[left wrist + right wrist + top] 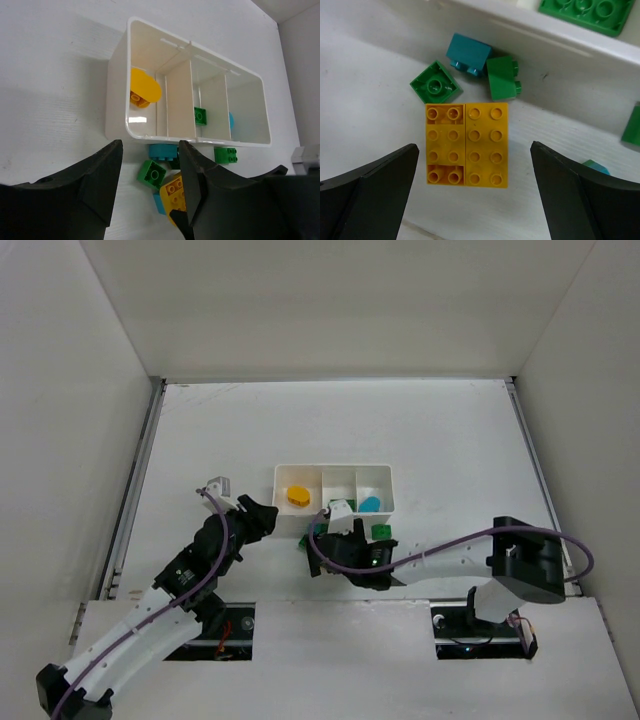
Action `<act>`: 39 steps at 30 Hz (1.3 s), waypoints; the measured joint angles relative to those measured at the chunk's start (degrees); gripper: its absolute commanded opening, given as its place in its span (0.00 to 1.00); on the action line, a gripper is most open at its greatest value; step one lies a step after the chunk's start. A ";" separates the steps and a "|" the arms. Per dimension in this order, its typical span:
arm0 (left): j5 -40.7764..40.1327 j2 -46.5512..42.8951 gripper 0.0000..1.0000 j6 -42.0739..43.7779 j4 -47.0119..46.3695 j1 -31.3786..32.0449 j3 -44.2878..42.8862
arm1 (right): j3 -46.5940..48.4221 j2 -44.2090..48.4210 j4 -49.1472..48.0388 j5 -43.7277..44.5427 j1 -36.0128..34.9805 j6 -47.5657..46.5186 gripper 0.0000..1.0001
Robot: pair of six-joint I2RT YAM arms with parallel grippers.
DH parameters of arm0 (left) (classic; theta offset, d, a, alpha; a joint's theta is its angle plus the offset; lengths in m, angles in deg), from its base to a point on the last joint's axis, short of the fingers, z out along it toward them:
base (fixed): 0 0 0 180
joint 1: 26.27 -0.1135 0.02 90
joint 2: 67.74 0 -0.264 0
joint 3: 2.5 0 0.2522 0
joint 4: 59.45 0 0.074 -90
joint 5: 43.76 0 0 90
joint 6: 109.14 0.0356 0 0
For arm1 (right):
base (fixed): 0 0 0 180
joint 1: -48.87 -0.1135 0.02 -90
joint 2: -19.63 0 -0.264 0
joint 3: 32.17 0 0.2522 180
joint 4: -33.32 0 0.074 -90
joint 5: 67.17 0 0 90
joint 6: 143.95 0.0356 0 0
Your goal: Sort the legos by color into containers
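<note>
The white tray (283, 475) has three containers: a yellow lego (298, 496) in the left one, a green lego (200, 115) in the middle one, a cyan lego (371, 504) in the right one. Loose legos lie in front of the tray. Two yellow bricks (466, 145) lie side by side, studs up, beside a green one (436, 86), a teal one (468, 54) and another green one (503, 79). My right gripper (474, 165) hangs open over the yellow pair, one finger on each side. My left gripper (147, 190) is open and empty, just left of the pile.
A green brick (381, 531) lies on the table by the tray's right front corner. In the right wrist view a cyan piece (595, 166) shows by the right finger. The tray's front wall (545, 45) stands close behind the pile. White walls enclose the table.
</note>
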State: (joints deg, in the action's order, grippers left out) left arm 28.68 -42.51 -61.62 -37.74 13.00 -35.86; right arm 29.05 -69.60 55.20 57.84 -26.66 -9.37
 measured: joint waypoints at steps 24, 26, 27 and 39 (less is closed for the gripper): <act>0.85 1.18 0.49 -0.13 0.24 1.75 0.11 | 2.99 -3.48 1.03 0.50 -0.31 -0.63 0.59; 2.03 1.68 0.52 -0.50 0.61 2.58 0.07 | 1.44 -0.09 0.17 0.09 -0.07 -0.74 0.59; 2.84 2.03 0.53 -0.81 0.74 3.06 0.07 | 0.61 1.55 -0.42 -0.42 0.17 -0.85 0.59; 13.88 6.19 0.68 -9.68 -3.80 7.17 0.00 | -8.00 12.07 -9.84 -5.33 2.97 -2.62 0.59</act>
State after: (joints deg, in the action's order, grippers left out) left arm 42.56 -36.32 -71.30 -41.55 20.17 -35.86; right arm 21.05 -57.54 45.37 52.50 -23.69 -11.99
